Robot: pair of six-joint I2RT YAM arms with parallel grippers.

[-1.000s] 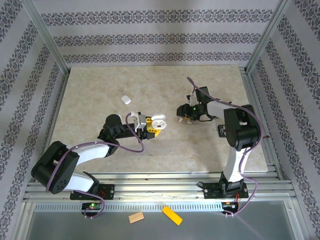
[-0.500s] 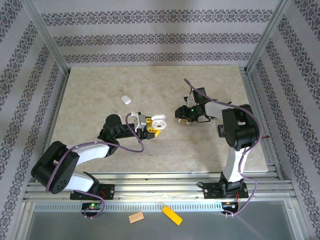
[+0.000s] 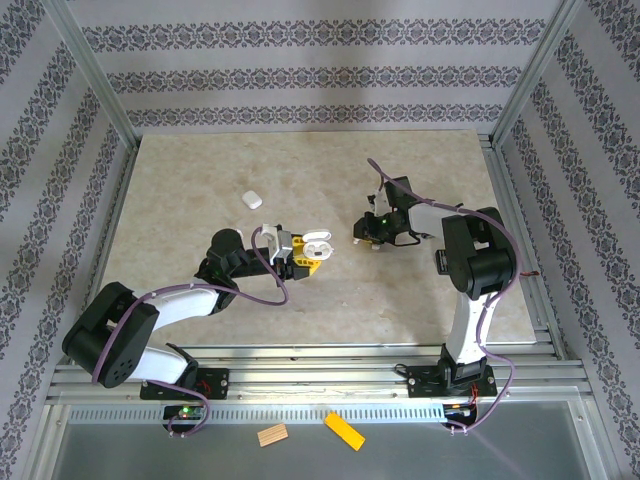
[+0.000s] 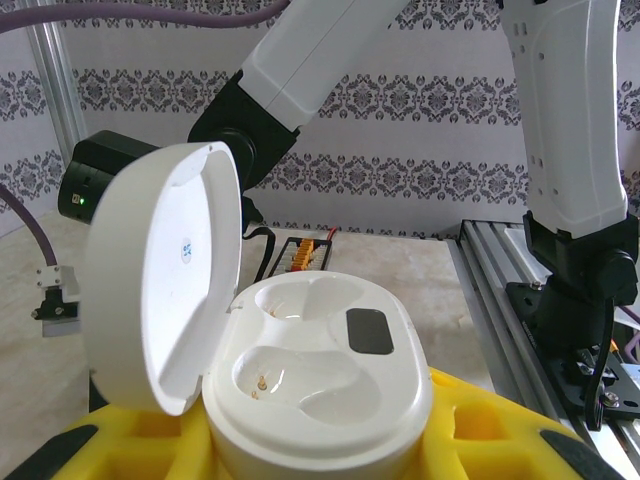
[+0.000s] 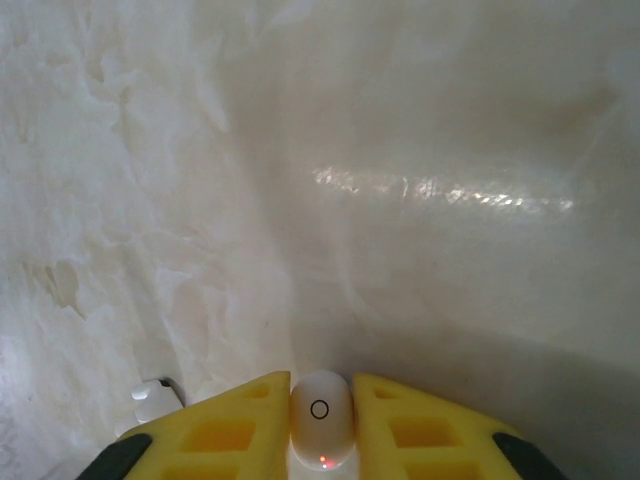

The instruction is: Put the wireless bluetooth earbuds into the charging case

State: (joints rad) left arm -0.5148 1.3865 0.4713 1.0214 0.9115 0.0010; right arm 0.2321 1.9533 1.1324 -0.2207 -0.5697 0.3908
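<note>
Charging case (image 3: 317, 241) sits near the middle of the table (image 3: 190, 170), and it is open. The left gripper (image 3: 310, 249) holds it. Its yellow fingers (image 4: 480, 440) press on both sides of the bottom half of the case. In the left wrist view the lid (image 4: 160, 280) stands up on the left side of the case, tipped back. The two little cups (image 4: 275, 375) in the case are both empty. A dark little window (image 4: 370, 330) sits on top of the case, just beside the cups.

The right gripper (image 3: 363, 232) is to the right of the charging case, near it but not touching. It is low over the table. In the right wrist view its two yellow fingers (image 5: 235, 425) pinch a small white earbud (image 5: 320, 418) between them. The earbud has a tiny ring on it and a red light at its near end. So this earbud is outside the case, off to its right.

A small white piece (image 5: 152, 400) lies on the table just beside one of the right gripper's fingers. It is too small to tell what it is.

A closed white case (image 3: 251, 199) lies on the table, farther from the arms than the charging case and to its left, well apart from it.
</note>
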